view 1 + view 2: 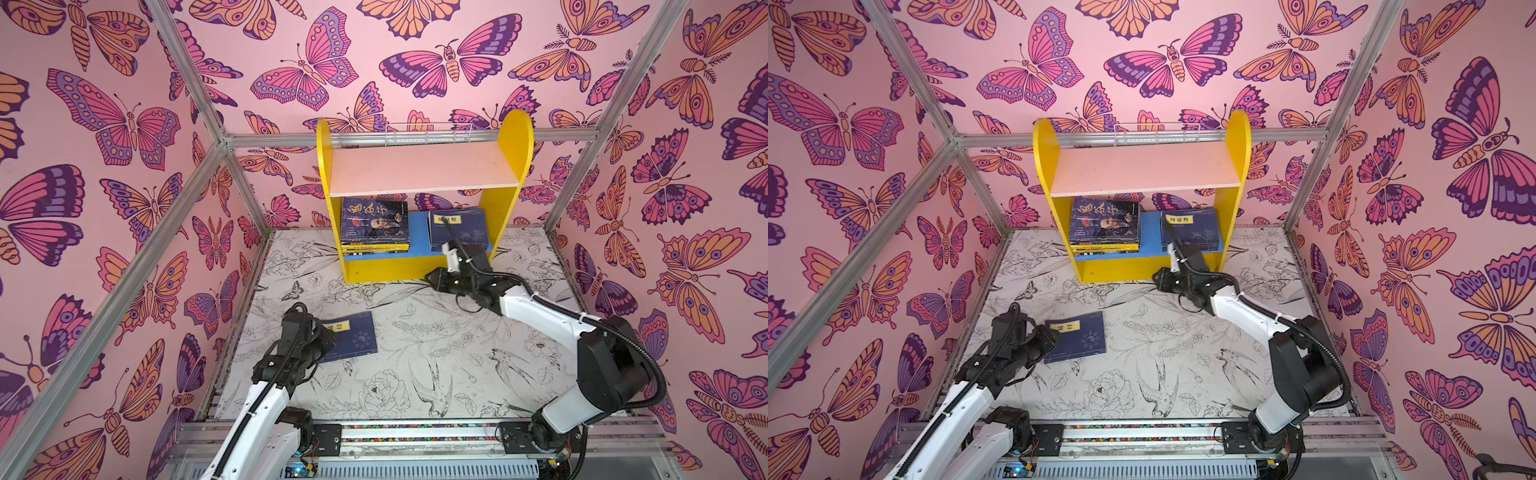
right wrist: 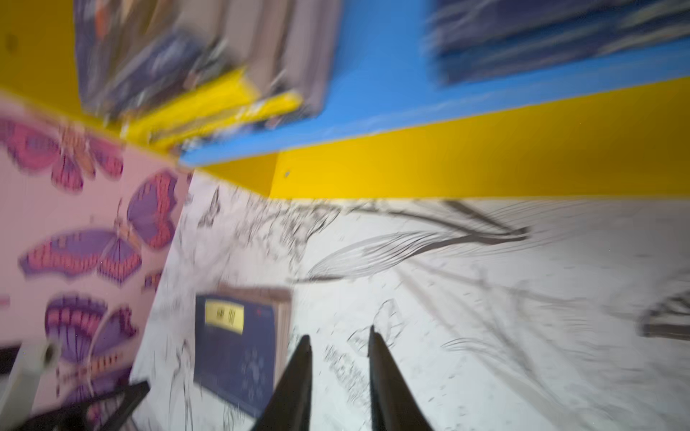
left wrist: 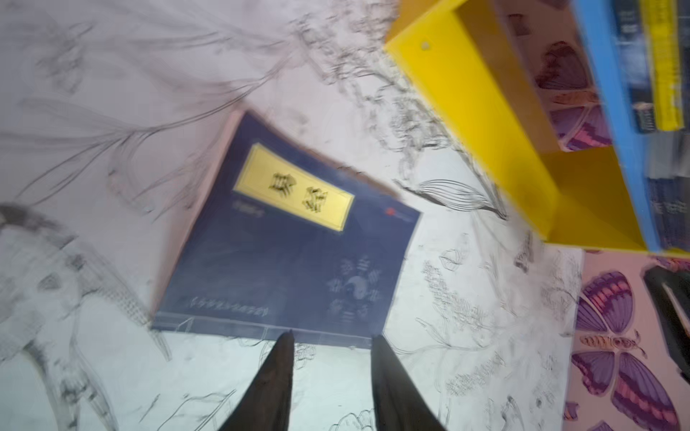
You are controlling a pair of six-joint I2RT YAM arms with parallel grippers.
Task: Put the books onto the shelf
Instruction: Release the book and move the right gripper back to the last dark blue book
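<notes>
1 navy paperback (image 1: 351, 336) is lying flat on the desk (image 1: 436, 353), face up with its yellow title label showing, well apart from the shelf (image 1: 513, 137). The other books are already sitting on the blue lower board (image 1: 417, 230): a stack topped by a dark cover with a face and calligraphy (image 1: 374, 224), yellow spines beneath it, and a navy pile (image 1: 457, 230) beside it. The pink upper board (image 1: 419, 168) is carrying nothing.

The loose book is looking thin and light, with a soft cover that will likely bend if lifted by 1 corner. Its cover appears smooth, so it may be slippery against the claw tips. Lying flush, it is offering no gap underneath; pinching along the bound spine edge, after tipping or sliding that edge up, seems the safest hold.

The left claw (image 3: 330, 337) is hovering just at the book's near edge, its tips narrowly parted and holding nothing. The right claw (image 2: 339, 334) is sitting in front of the shelf's base, tips also slightly apart and empty.

The desk is covered in a black-and-white print of flowers and birds. Pink butterfly walls (image 1: 104, 166) in a metal frame are closing in 3 sides.
</notes>
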